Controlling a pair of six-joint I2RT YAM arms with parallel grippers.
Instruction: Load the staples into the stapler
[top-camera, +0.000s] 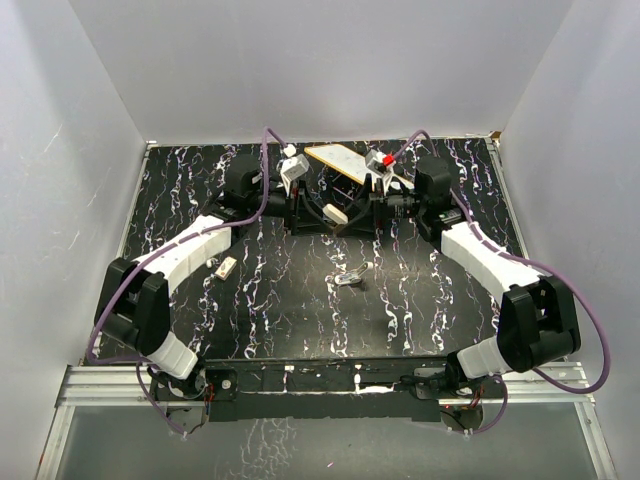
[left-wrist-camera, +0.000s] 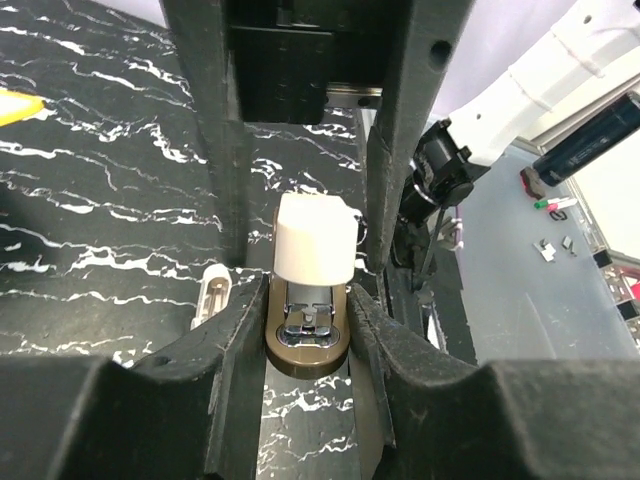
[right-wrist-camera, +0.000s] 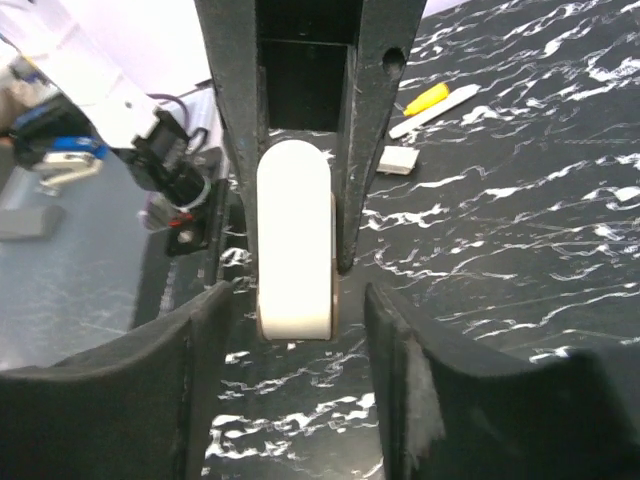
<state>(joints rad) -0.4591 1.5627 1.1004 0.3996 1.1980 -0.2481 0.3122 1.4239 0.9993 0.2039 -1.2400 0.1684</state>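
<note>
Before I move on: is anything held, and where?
The left fingers pinch the stapler by its sides; the right fingers straddle it with gaps.

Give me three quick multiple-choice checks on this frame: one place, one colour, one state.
1. Where is the stapler?
A. Lying by the left arm's base
B. At the far middle, between the left gripper and the right gripper
C. On top of the yellow-edged board

2. In the left wrist view, what colour is the stapler's lower base?
A. Brown
B. Blue
C. Red

3. What is the left gripper doing?
A. Open wide, away from the stapler
B. Out of every view
C. Shut on the stapler

Key:
1 B: the top view shows both arms meeting on the whitish stapler at the far middle.
2 A: a brown oval base with a metal channel sits under the white top.
3 C: in its own wrist view, both fingers press the sides of the base.
</note>
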